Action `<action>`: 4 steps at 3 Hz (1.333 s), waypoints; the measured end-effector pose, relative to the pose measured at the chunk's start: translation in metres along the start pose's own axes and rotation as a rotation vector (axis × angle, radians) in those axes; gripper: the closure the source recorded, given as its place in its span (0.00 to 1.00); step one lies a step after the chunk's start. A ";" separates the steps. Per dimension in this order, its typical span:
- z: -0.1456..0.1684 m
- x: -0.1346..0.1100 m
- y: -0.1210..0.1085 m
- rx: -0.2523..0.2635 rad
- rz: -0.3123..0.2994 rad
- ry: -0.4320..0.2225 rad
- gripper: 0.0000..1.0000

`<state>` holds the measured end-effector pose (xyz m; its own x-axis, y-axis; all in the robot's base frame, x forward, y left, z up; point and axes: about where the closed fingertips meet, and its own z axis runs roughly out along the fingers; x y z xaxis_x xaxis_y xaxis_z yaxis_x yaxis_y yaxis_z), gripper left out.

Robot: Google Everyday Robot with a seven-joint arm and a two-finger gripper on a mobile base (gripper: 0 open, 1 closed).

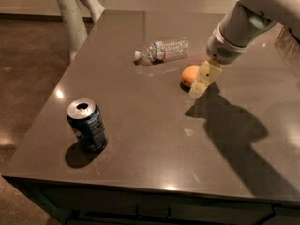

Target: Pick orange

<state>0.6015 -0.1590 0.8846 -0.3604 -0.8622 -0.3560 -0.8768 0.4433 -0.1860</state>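
The orange, a small round orange fruit, lies on the dark grey table right of centre. My gripper comes in from the upper right on a white arm. Its cream-coloured fingers hang just in front of the orange on its right side and cover part of it. I cannot tell whether they touch the fruit.
A clear plastic water bottle lies on its side behind the orange. A blue soda can with an open top stands near the front left. White legs stand off the table's far left corner. The table's front edge is close.
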 end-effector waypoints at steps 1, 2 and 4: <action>0.031 -0.020 -0.002 -0.061 -0.022 -0.033 0.00; 0.036 -0.017 -0.007 -0.060 -0.020 -0.027 0.00; 0.040 -0.015 -0.013 -0.070 -0.025 -0.028 0.42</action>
<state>0.6315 -0.1419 0.8561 -0.3297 -0.8652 -0.3777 -0.9061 0.4024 -0.1307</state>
